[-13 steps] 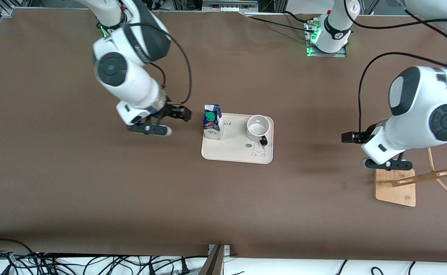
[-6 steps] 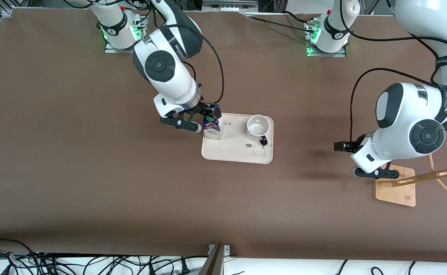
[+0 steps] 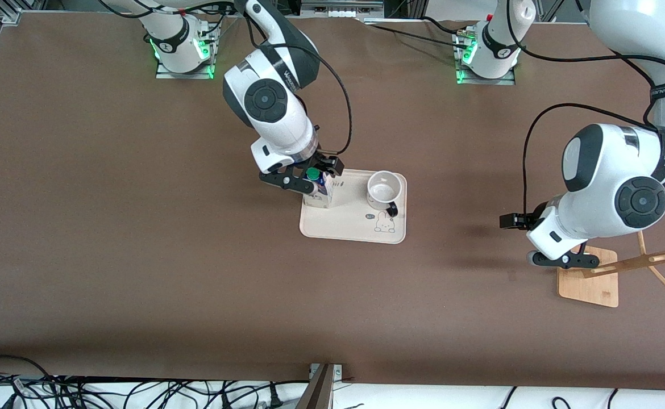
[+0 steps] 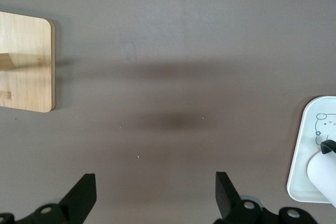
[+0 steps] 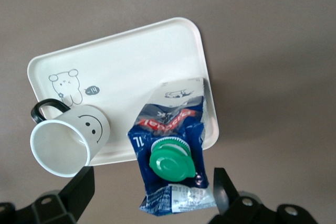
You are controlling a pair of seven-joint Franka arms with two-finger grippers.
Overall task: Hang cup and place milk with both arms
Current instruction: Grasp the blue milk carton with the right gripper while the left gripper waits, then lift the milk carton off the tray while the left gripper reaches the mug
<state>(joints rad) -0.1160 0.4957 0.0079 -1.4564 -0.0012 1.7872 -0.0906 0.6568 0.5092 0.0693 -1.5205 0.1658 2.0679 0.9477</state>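
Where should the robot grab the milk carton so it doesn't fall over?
Probably from straight above, on the milk carton's flat side walls just below the sloped top. It stands upright on the tray, and its green cap sticks out of the slope, so pinching there would slip. The open right gripper already hangs over it. The cup stands apart, leaving room.

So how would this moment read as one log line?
right gripper: open, over milk | left gripper: open, waiting over table near wooden stand | cup: on tray

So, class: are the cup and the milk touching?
Apart. The front view shows bare tray between the cup and the milk; the right wrist view agrees.
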